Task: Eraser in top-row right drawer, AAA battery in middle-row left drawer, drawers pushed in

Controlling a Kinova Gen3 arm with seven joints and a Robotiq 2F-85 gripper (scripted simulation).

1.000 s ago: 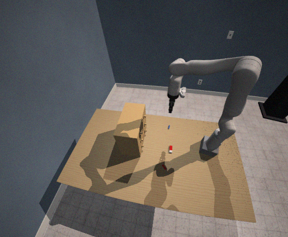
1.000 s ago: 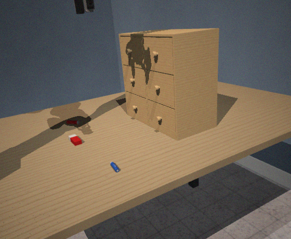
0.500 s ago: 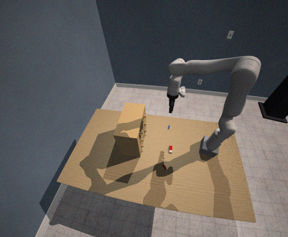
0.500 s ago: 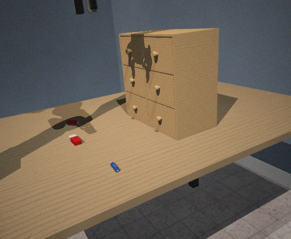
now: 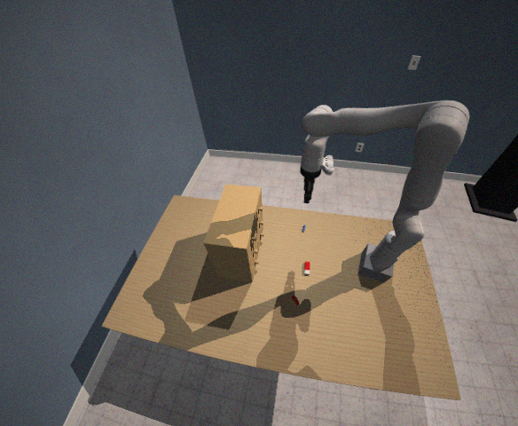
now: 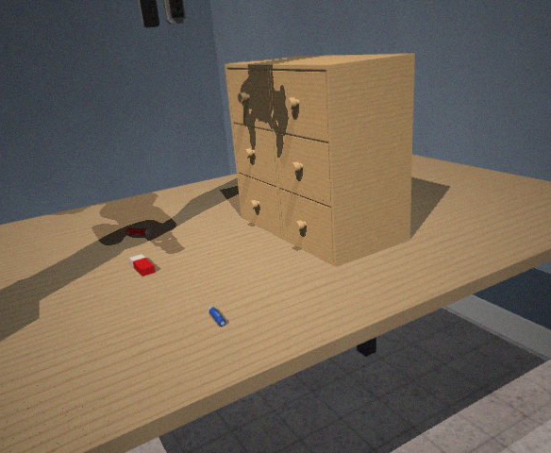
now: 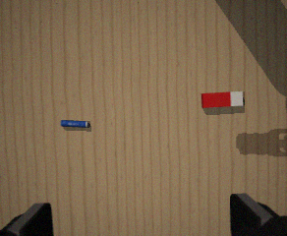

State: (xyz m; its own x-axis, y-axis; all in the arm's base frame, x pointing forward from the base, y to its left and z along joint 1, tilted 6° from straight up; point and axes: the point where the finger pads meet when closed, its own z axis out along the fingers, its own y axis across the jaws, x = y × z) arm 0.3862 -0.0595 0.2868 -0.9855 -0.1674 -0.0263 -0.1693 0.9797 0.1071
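The small chest (image 5: 237, 206) (image 6: 371, 146) stands upright with all six drawers in. The top-row right drawer (image 6: 309, 122) and the middle-row left drawer (image 6: 261, 163) are flush with its front. The red-and-white eraser (image 5: 307, 267) (image 6: 142, 266) (image 7: 216, 100) lies flat on the table in front of the chest. The blue AAA battery (image 5: 303, 228) (image 6: 216, 316) (image 7: 75, 124) lies on its side on the table, apart from the eraser. My gripper (image 5: 307, 201) (image 6: 162, 24) (image 7: 141, 218) is open and empty, pointing down high above the table, in front of the chest.
A dark red object (image 5: 294, 300) (image 6: 136, 232) lies on the table (image 5: 341, 339) (image 6: 120, 360) (image 7: 143, 162) in the arm's shadow, beyond the eraser from the battery. The arm's grey base (image 5: 376, 268) stands on the table opposite the drawer fronts. Small round knobs stick out from the drawers.
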